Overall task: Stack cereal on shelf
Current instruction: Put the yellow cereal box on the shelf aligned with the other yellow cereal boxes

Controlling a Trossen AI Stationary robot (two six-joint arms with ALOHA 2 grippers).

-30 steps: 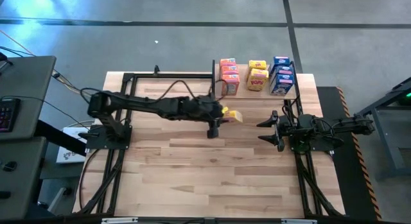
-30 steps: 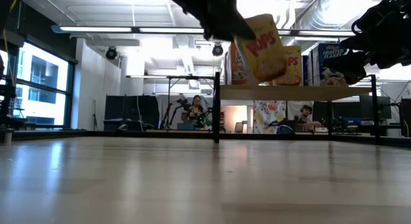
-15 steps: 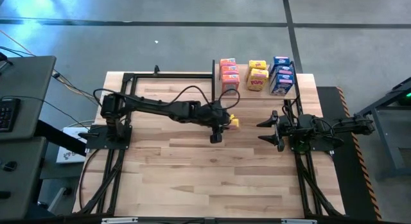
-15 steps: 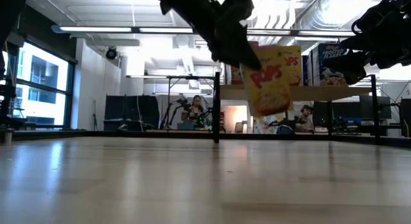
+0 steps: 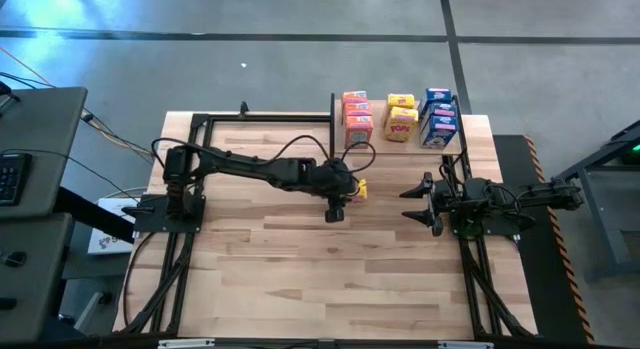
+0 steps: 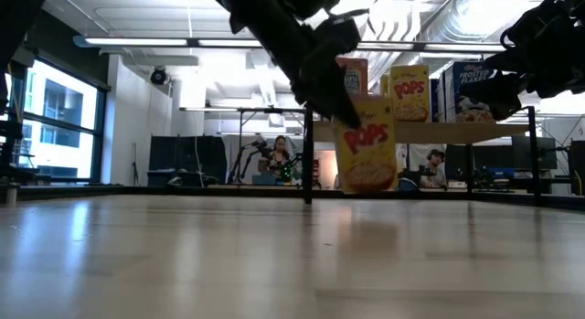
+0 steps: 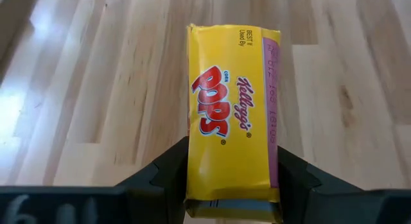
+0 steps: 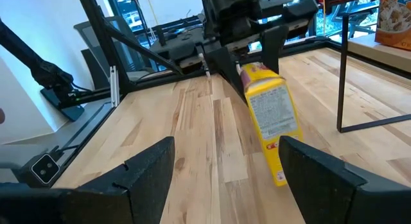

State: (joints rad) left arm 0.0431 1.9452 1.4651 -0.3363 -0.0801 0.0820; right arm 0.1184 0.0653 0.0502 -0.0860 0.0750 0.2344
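Step in hand: the left gripper [image 5: 356,188] is clamping a yellow box [image 6: 366,155] by its top end and holding it tilted a little above the tabletop [image 5: 300,269], in front of the shelf [image 5: 465,139]; judging by this, the box is being set down or re-gripped rather than shelved yet.
Box contact: in the low view its bottom edge is hanging above the table, so it is not bearing on the wood.
Right gripper [image 8: 225,166]: waiting well to the right of the box, fingers standing wide apart and holding nothing.
Cereal on shelf: orange, yellow and blue boxes [image 5: 399,117] are standing in three groups along the board.
Next move: it is likely calling for lowering the box to the table and letting go, later carrying it toward the yellow group and lowering it squarely without knocking the neighbours.
Hard to make out: the exact count on the shelf, since stacked boxes are covering each other from above; the left fingertips, hidden behind the box in the wrist view; the shelf posts, partly cut off.
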